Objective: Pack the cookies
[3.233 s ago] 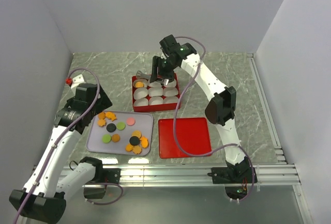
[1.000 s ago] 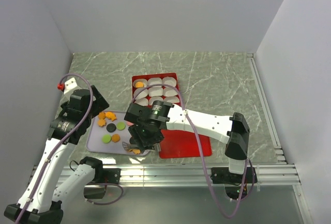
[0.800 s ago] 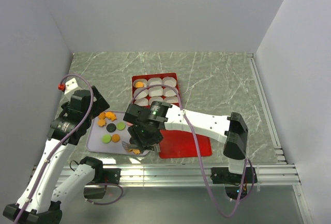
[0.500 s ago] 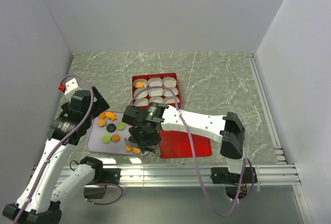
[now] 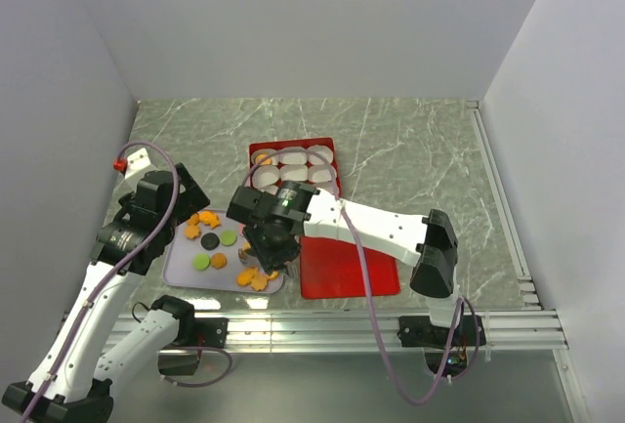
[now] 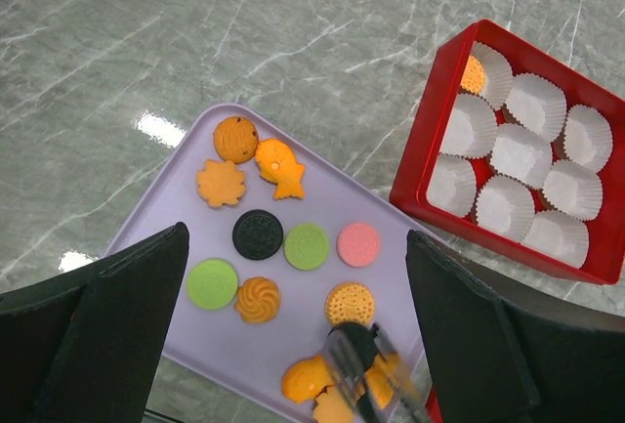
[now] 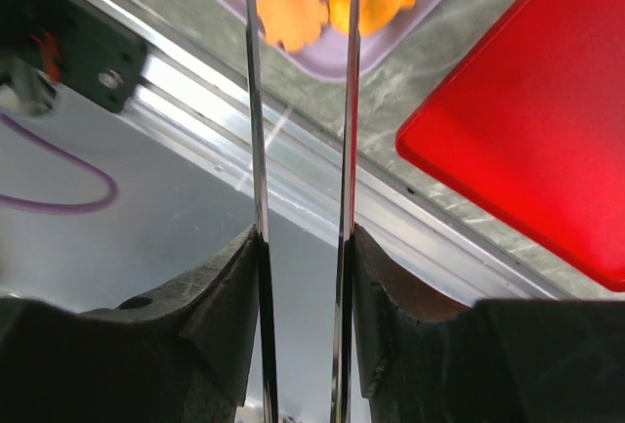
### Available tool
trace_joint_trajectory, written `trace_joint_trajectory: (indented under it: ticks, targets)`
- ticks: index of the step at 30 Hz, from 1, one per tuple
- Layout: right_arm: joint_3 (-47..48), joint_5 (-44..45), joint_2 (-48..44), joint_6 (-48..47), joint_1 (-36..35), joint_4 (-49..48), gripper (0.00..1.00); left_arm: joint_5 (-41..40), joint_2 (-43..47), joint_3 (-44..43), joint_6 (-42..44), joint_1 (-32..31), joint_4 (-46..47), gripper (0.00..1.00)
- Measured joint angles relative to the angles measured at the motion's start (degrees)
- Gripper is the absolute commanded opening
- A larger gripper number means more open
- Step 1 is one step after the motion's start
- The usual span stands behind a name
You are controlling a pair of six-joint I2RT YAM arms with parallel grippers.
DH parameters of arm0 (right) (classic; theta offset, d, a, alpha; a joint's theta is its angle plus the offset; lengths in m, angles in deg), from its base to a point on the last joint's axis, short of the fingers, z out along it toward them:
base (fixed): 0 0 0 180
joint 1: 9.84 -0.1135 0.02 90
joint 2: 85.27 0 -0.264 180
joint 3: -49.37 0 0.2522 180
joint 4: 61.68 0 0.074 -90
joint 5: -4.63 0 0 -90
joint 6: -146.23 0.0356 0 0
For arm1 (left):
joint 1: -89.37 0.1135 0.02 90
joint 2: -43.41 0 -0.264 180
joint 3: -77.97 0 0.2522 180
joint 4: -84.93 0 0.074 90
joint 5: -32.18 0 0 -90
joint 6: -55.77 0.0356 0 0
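Right hand (image 5: 260, 265) over flat orange cookies (image 7: 291, 15)

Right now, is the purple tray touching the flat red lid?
Apart. The right wrist view shows a strip of marble table between the tray's corner and the lid's edge.

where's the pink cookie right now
In the left wrist view, the pink cookie sits on the lavender tray, just right of a green cookie.

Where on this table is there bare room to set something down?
Bare marble table behind the red box, and right of the red lid. Crowded: the near corner of the lavender tray, where the right gripper sits among orange cookies.
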Motion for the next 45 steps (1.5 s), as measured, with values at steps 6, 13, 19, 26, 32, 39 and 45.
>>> trace_joint_trajectory:
  ticks: [6, 13, 19, 26, 32, 39, 45]
  targets:
    - [11.5, 2.7, 0.1, -1.0, 3.3, 4.1, 0.36, 0.0, 0.0, 0.0, 0.0, -0.2, 0.0, 1.00]
    - [14.7, 2.7, 0.1, -2.9, 12.4, 5.0, 0.36, 1.2, -0.2, 0.0, 0.7, 1.8, 0.1, 0.99]
    - [19.2, 2.9, 3.1, -5.2, 19.6, 5.6, 0.36, 2.6, -0.3, 0.0, 1.6, 3.3, 0.5, 0.99]
    - [21.8, 2.4, 8.4, -7.4, 22.3, 5.4, 0.36, 3.5, -1.2, 0.0, 1.8, 4.0, 0.6, 0.99]
    - [22.9, 2.1, 11.0, -8.5, 23.5, 5.3, 0.35, 3.5, -1.4, 0.0, 1.8, 4.2, 0.9, 0.99]
    - [23.5, 1.5, 12.3, -8.9, 24.4, 5.2, 0.36, 3.6, -1.4, 0.0, 1.9, 5.2, 1.4, 0.99]
    - [24.3, 0.5, 13.0, -8.9, 24.5, 5.3, 0.36, 3.7, -1.2, 0.0, 2.2, 5.2, 1.4, 0.99]
